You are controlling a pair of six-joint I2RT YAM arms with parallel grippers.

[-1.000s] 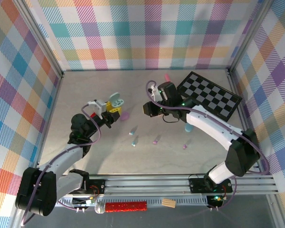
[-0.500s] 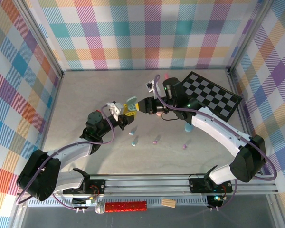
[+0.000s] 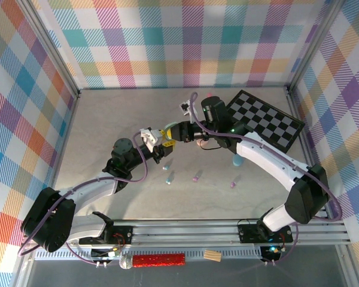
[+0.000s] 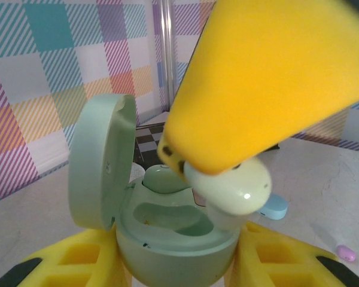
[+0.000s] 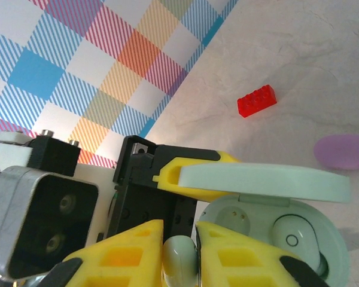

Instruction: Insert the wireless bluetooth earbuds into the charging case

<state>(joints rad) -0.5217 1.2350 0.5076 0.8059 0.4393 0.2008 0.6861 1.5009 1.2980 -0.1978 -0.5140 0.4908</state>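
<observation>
The mint earbud [image 4: 233,185] is pinched between the yellow fingers of the right gripper [image 5: 179,234], which are clamped on it. It is held just over the free pocket of the mint charging case [image 4: 167,245], at the rim; whether it touches cannot be told. A second mint earbud [image 5: 293,240] is seated in the neighbouring pocket. The case is gripped from both sides by the left gripper [image 3: 154,139], jaws closed on its body, with the lid [image 5: 257,182] hinged open. The two grippers are seen tip to tip in the top view.

On the table [image 3: 107,119], on the near side of both grippers, two blue earbuds [image 3: 167,164] and two purple earbuds [image 3: 196,176] are noted lying loose. A blue case [image 3: 238,160] is seen to the right of the right gripper, by its forearm. A purple case [image 5: 342,150] and a red brick [image 5: 256,100] lie beyond the lid. A checkerboard [image 3: 264,119] is noted behind the right gripper, to its right.
</observation>
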